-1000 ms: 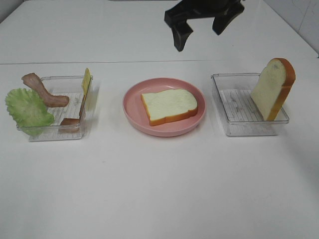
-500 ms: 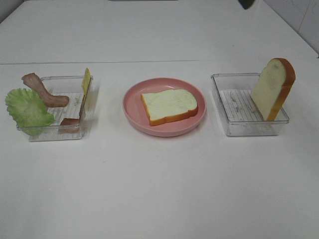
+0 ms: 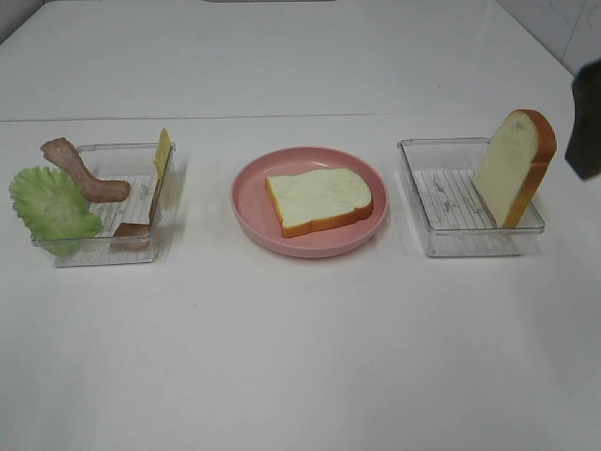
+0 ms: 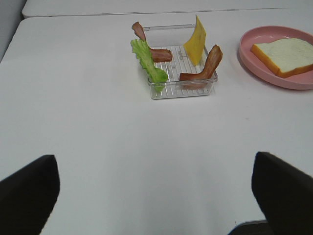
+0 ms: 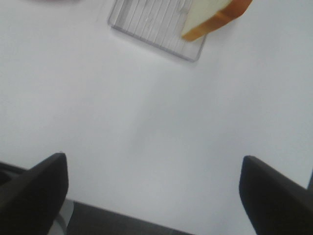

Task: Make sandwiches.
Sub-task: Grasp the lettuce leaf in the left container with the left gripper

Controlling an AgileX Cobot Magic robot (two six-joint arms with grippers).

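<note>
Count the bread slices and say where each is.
2. One bread slice lies flat on the pink plate; the other slice leans upright in the right-hand clear tray.

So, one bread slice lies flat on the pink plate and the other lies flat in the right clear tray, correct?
Not quite. One bread slice lies flat on the pink plate, but the other slice stands upright, leaning in the right clear tray. The exterior high view shows it.
</note>
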